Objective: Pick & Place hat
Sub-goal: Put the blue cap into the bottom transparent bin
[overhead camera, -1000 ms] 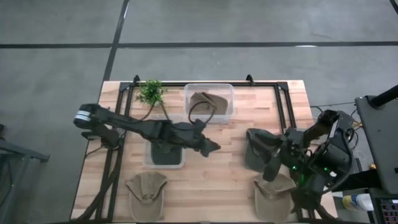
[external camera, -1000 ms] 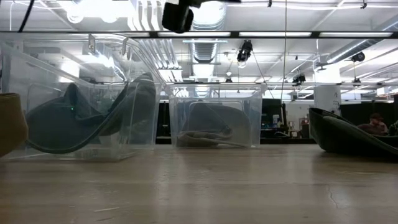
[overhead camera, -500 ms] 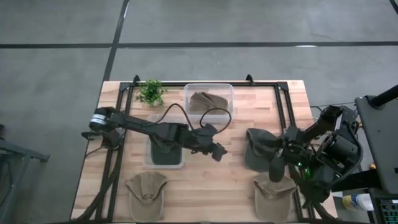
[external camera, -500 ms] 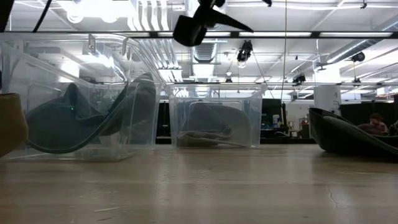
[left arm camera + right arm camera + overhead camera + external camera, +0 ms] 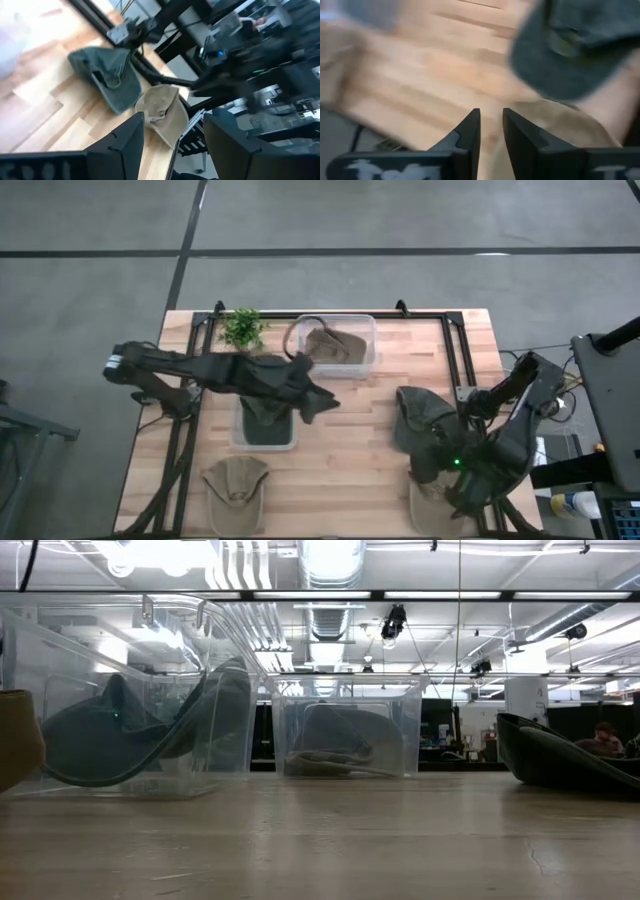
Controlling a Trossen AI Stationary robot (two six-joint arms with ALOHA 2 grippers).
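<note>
Wooden tabletop (image 5: 350, 450) carries five hats and two clear bins. A tan hat (image 5: 235, 485) lies at the near left edge, and a second tan hat (image 5: 432, 498) at the near right, partly under the right arm. A dark hat (image 5: 420, 420) lies loose on the right side, just behind that second tan hat. Another dark hat (image 5: 268, 428) sits in the near bin (image 5: 240, 442) left of centre, and a tan hat (image 5: 335, 345) lies in the far bin (image 5: 368, 340) at the back edge. A small green plant (image 5: 241, 328) stands at the back left, beside the far bin.

The left gripper (image 5: 318, 402) hangs above the tabletop between the two bins, just past the right edge of the near bin, its arm reaching in from the left. Its wrist view shows the two fingers (image 5: 125, 145) well apart with nothing between them, looking toward the loose dark hat (image 5: 107, 77) and the tan hat (image 5: 162, 112) beside it.

The right gripper (image 5: 440, 470) is well above the near right corner, over the seam between the dark hat and the tan hat. In its wrist view the fingers (image 5: 467, 135) stand close together with only a narrow gap, holding nothing, with the dark hat (image 5: 570, 50) just ahead.

In the low view the near bin (image 5: 130, 700) with its dark hat stands at left, the far bin (image 5: 345, 730) in the middle, and the loose dark hat (image 5: 560, 755) at right.
</note>
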